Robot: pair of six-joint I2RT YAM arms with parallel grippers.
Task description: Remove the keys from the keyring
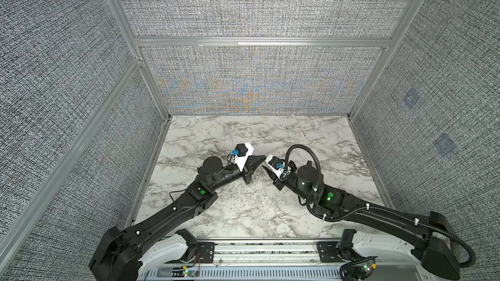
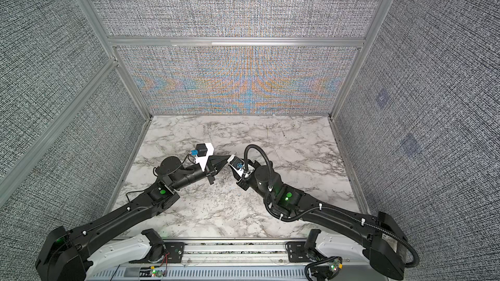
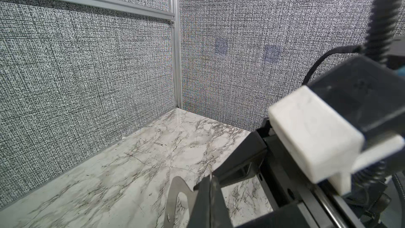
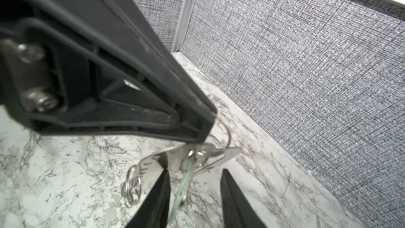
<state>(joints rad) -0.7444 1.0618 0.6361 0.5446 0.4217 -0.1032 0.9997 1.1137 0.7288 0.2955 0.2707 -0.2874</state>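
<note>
Now | left pincer (image 4: 209,126) clamped on keyring (image 4: 229,137) | keys (image 4: 151,161) dangle from it, reaching between parted right pincer (image 4: 195,169)

The keyring (image 4: 228,135), a thin wire loop, is pinched in the closed tip of the left gripper (image 4: 208,128) and hangs clear of the surface (image 4: 65,172) near the middle of the scene. Its pale tag (image 4: 186,183) dangles edge-on between the parted fingers of the right gripper (image 4: 195,171). Still threaded on the loop are the flat grey plate (image 4: 151,162), which has an oval hole, juts out tilted and carries a small coiled ring (image 4: 131,187) at one end, and the little silvery key (image 4: 208,150), bunched against the plate just under the loop and too blurred to show its pose.
</note>
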